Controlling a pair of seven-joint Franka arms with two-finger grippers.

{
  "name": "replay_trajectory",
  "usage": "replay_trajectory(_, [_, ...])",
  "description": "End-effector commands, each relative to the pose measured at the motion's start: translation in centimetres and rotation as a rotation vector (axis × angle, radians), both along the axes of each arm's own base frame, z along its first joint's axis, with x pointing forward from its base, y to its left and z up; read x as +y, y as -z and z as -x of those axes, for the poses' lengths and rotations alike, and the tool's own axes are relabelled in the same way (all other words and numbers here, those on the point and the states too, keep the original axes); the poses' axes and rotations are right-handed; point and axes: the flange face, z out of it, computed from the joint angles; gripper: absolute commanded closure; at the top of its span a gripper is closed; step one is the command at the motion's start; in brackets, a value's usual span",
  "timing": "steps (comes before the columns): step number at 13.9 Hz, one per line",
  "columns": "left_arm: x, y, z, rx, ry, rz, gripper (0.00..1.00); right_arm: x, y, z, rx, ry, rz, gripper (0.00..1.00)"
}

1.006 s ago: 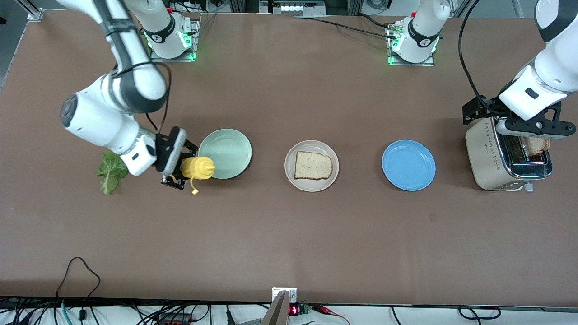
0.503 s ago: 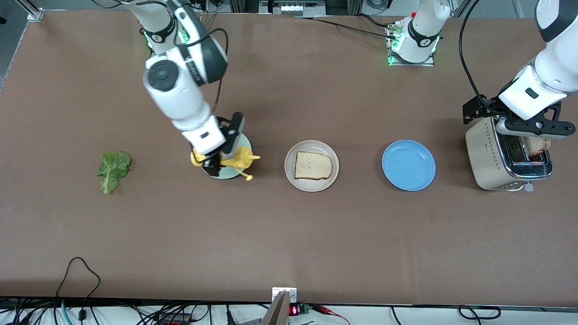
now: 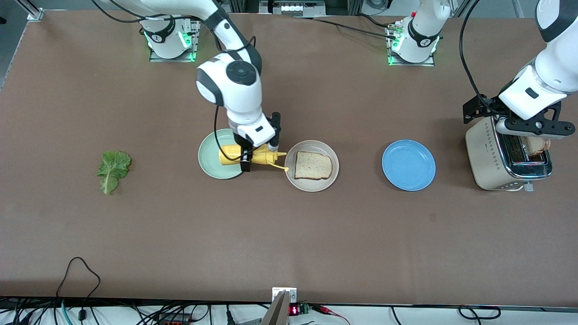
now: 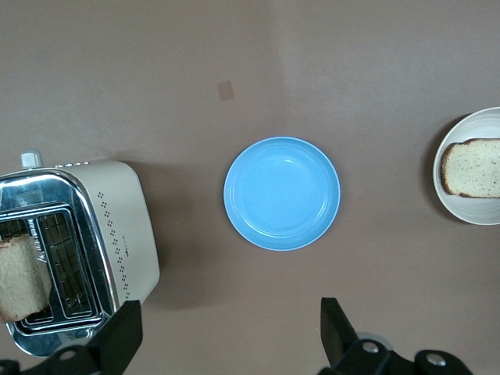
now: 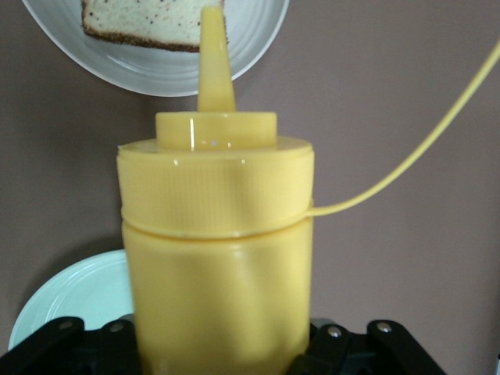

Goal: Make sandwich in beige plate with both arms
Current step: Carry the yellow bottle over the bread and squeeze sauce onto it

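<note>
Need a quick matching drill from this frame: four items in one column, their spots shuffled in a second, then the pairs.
Items:
1. mustard bottle
2. bread slice
3. lettuce leaf
4. toast

Places:
A. in the toaster slot, under the open left hand
B. bare table, toward the right arm's end
C. on the beige plate
D. held in the right hand, between the green plate and the beige plate

Pairs: 1-D, 2-C, 3-B, 4-A

Plates in a row: mint plate point(image 3: 212, 158) toward right arm's end, beige plate point(image 3: 311, 174) middle (bread slice point(image 3: 313, 165) on it), blue plate point(image 3: 408, 165) next, toaster point(image 3: 492, 158) at left arm's end. Lettuce leaf point(image 3: 112, 169) outermost, right arm's end.
</note>
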Motion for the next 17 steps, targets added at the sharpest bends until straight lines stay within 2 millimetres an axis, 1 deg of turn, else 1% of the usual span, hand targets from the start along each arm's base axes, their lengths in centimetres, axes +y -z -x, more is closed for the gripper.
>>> replay_trajectory(1, [0.3,-0.4,0.3,0.005,0.015,0.013,0.00,3.6,1.3,0.2,-0.051,-0.011,0.113,0.60])
replay_trajectory(3, [0.3,-0.4,0.3,0.005,0.015,0.013,0.00,5.5,2.8,0.7,-0.058,-0.021,0.157,0.60])
replay_trajectory(4, [0.3,-0.4,0.3,0.005,0.013,0.013,0.00,6.0,3.7,0.7,-0.058,-0.027,0.173,0.60])
replay_trajectory(6, [0.3,-0.3,0.3,0.006,0.015,0.013,0.00,6.2,5.0,0.4,-0.076,-0.016,0.190,0.60])
replay_trajectory(8, [0.3,-0.4,0.3,0.005,0.015,0.013,0.00,6.3,5.4,0.4,-0.085,-0.012,0.196,0.60])
replay_trajectory(12, [0.3,-0.3,0.3,0.006,0.015,0.013,0.00,6.4,5.4,0.4,-0.084,-0.011,0.194,0.58])
replay_trajectory(14, [0.3,-0.4,0.3,0.005,0.015,0.013,0.00,6.0,4.9,0.1,-0.087,0.005,0.186,0.58])
replay_trajectory(16, [0.5,-0.3,0.3,0.006,0.012,0.013,0.00,5.3,4.1,-0.8,-0.083,0.028,0.168,0.58])
replay_trajectory(17, [0.5,-0.4,0.3,0.005,0.012,0.013,0.00,4.6,3.1,-1.5,-0.071,0.056,0.141,0.58])
